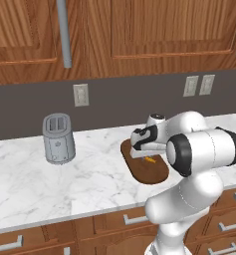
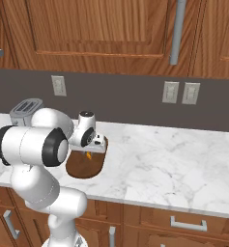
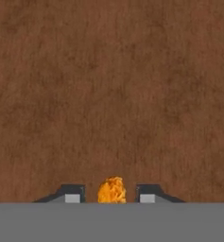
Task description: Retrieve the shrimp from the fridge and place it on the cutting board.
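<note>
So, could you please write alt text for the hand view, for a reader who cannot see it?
An orange shrimp sits between the two dark fingertips of the robot's pincer, with visible gaps on both sides. Behind it spreads the dark brown wooden surface of the cutting board.

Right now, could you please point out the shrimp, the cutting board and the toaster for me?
shrimp [image 3: 111,190]: hand view, its orange body.
cutting board [image 1: 152,174]: left base view, bare near end.
toaster [image 1: 58,139]: left base view, front face.

Orange shrimp [image 3: 111,190] on dark brown cutting board [image 1: 152,172]; white grey-veined marble counter [image 1: 99,174]; grey toaster [image 1: 58,138].
</note>
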